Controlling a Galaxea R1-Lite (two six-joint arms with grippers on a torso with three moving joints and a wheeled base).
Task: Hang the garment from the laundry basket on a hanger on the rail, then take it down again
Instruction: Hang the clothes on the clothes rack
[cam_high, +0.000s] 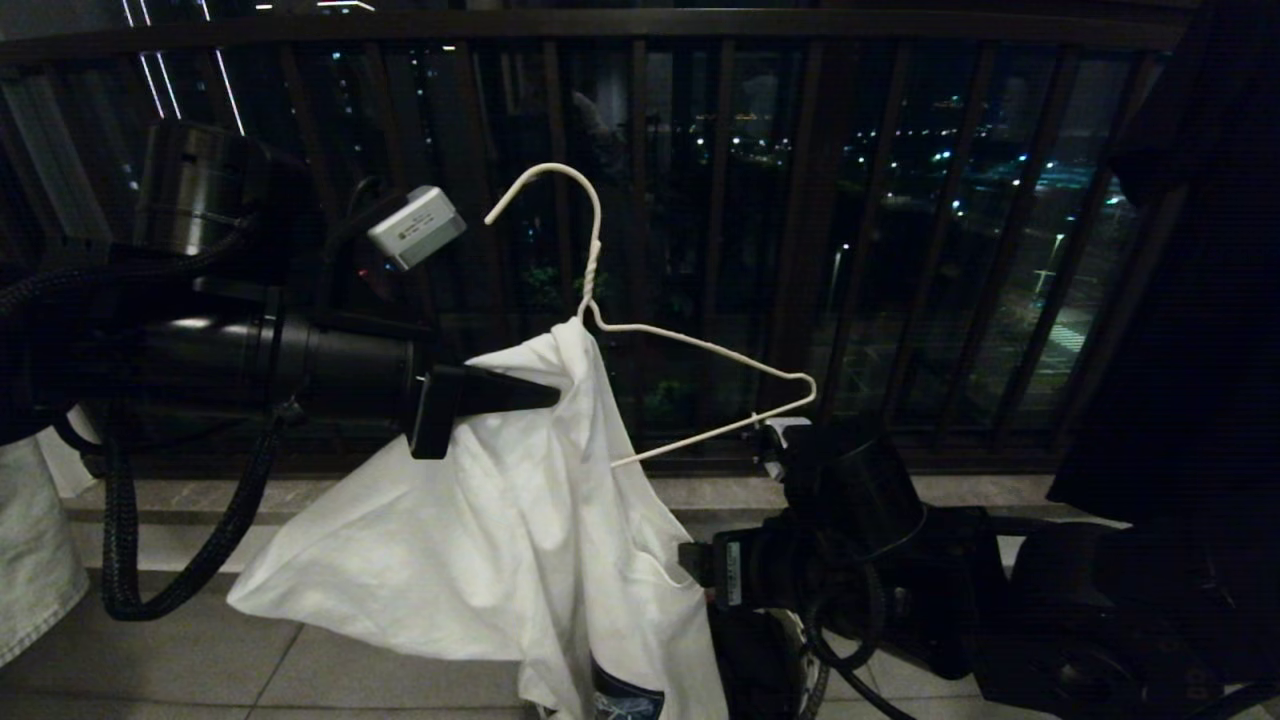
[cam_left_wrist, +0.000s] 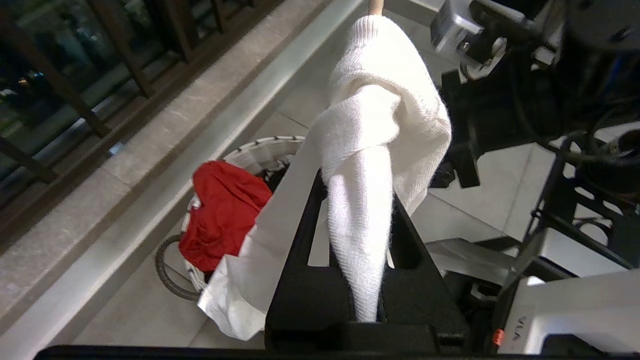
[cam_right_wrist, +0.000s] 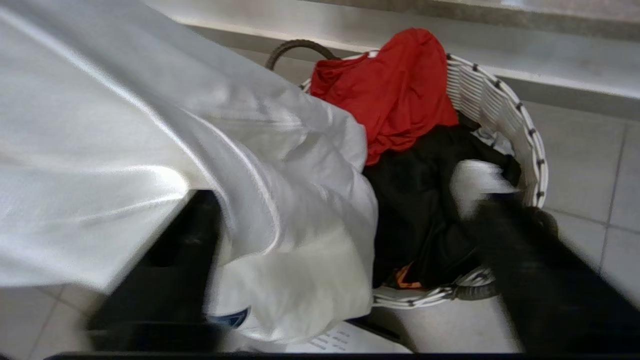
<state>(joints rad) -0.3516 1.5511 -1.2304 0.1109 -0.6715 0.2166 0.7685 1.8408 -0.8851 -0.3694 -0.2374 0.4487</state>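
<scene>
- Here, the left gripper reaches in level from the left of the head view, its jaws pressed together on a bunched fold of the T-shirt.
- In the left wrist view that same fold runs as a twisted white rope between the two black fingers and up toward the top edge.
- The T-shirt hangs from one side of the hanger, close under its twisted neck, and drapes down and to the left, its lower part falling toward the floor.
- A bit of the blue chest logo shows at the bottom edge of the head view.
- The hanger is tilted; its hook points up and to the left in front of the dark balcony railing, catching on nothing that I can see.
- The hanger's right half is bare wire, and its right tip lies just above the right arm's wrist.
- The right gripper sits low, over the laundry basket; its jaws are spread wide, and the white cloth drapes over one finger without being pinched.
- The basket stands on the tiled floor beside the stone ledge, holding a red cloth and a black garment.
- No clothes rail is in view.
</scene>
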